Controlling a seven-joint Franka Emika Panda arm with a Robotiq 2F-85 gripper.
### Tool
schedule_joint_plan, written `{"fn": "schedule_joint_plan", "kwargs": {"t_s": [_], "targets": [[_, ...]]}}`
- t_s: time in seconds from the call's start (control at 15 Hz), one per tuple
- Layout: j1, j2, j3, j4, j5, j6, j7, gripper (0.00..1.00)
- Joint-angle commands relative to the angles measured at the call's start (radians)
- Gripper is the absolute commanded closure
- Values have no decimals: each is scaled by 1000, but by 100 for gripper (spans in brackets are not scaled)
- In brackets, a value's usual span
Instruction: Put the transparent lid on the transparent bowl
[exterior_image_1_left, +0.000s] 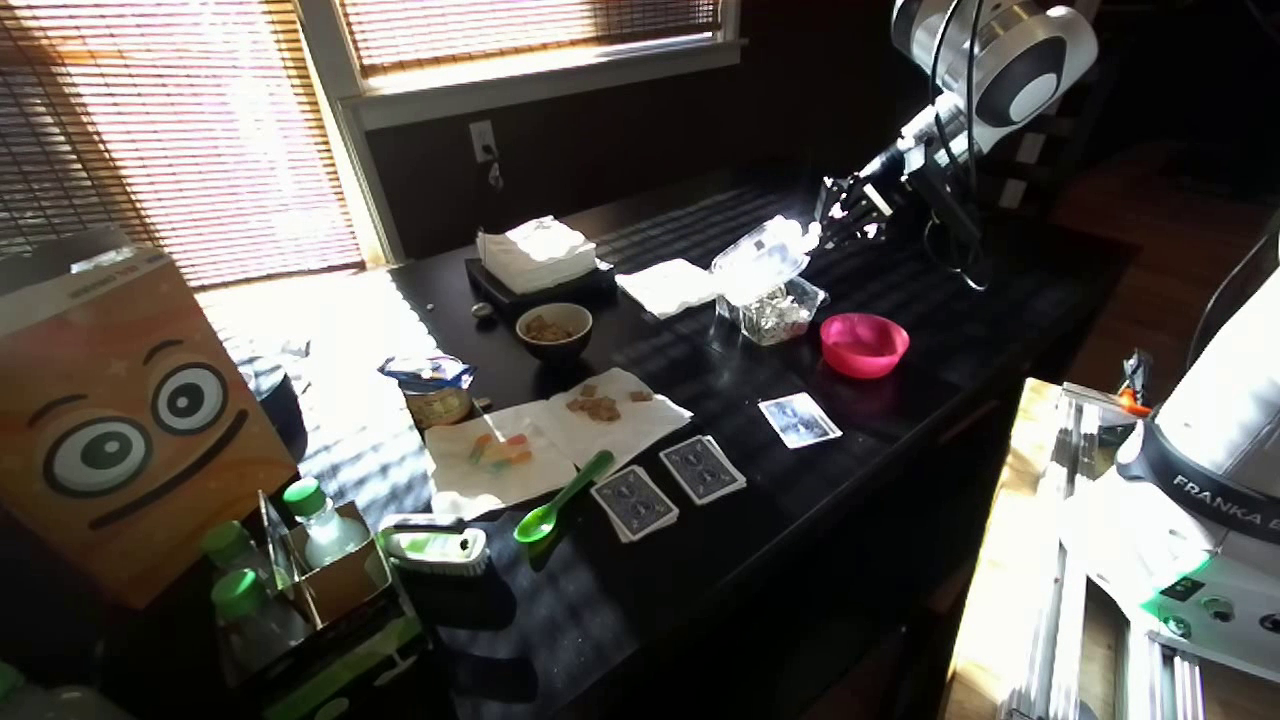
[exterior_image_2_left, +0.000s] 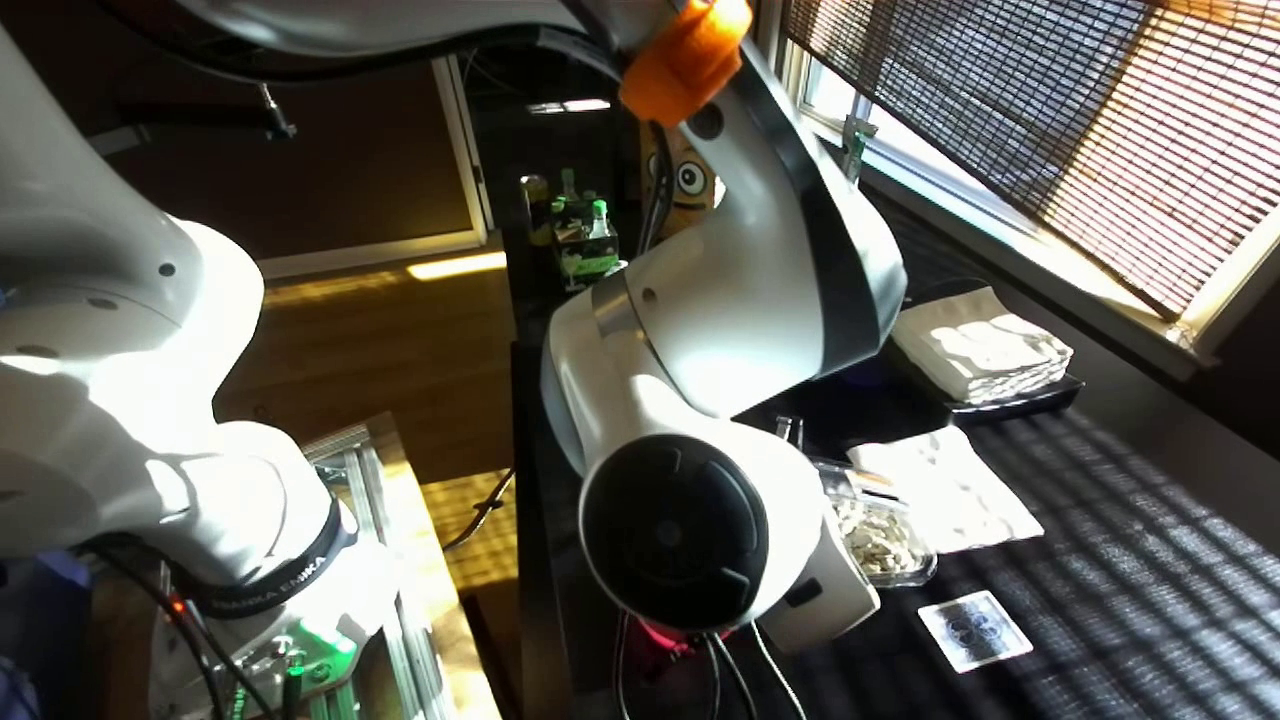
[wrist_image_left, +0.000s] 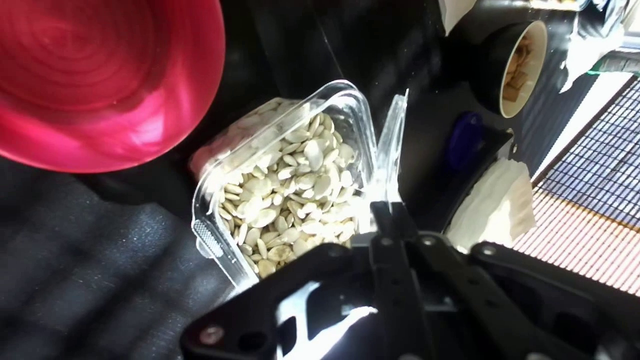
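Although the robot arm (exterior_image_2_left: 740, 310) blocks the hand (wrist_image_left: 390, 207) in an exterior view, the wrist view shows it closed. Beside the pink bowl (wrist_image_left: 200, 95) stands the transparent bowl (wrist_image_left: 209, 237), the transparent lid (exterior_image_1_left: 762, 262) tilted at its rim, one edge pinched in the hand. Pale seeds (wrist_image_left: 290, 195) fill the transparent bowl.

Wrist view nearest transparent bowl (wrist_image_left: 356, 114)
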Motion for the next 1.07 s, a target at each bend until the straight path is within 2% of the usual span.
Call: {"fn": "schedule_joint_plan", "kwargs": {"t_s": [0.0,0.53,0.93,1.0], "targets": [[16,-25,-47,-14,-54,-23,3,100],[19,8,-78,22,-157,-92,2,100],[31,30,-71,59,-181,-62,24,100],[27,7,-76,32,-154,-66,4,99]]}}
